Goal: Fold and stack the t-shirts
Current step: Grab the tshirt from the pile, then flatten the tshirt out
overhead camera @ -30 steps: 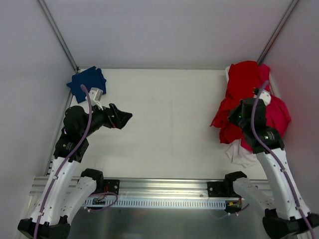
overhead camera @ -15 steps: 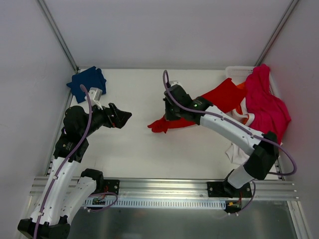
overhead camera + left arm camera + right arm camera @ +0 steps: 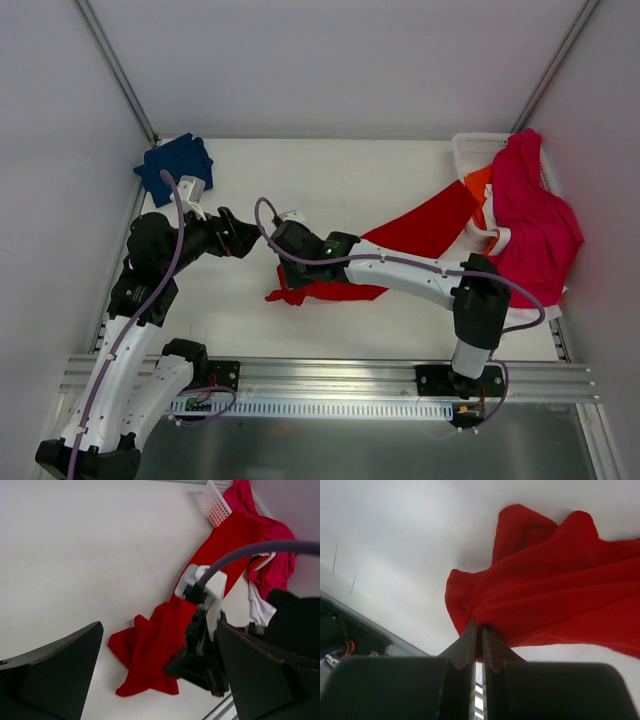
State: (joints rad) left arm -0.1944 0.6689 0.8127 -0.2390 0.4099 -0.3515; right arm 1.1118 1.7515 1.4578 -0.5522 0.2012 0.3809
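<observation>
Swinging across from the pile at the right, the right gripper (image 3: 284, 288) is now sitting left of centre, towing the red shirt (image 3: 425, 225) out over the counter (image 3: 330, 180). Its jaws are pressing together on a bunched edge of that shirt, as the wrist view is showing, with folds gathering just behind the tips. The left gripper (image 3: 250, 237) is not moving at all; it is waiting close by with its fingers spread wide and holding nothing.

For the task, this is probably meaning that one shirt is being separated from the heap and brought to open counter for spreading. No fold is started yet.

The red shirt is lying as a long strip. Its long axis is running diagonally, from the pinched end at near left up to the far right. That far end is reaching the basket (image 3: 470, 150) and the pink shirt (image 3: 530, 210), and it is not clear whether it is free of them. The near end is crumpling into a small heap, while the middle is lying flatter. The navy shirt (image 3: 175, 165) is resting well apart in the far left corner.
</observation>
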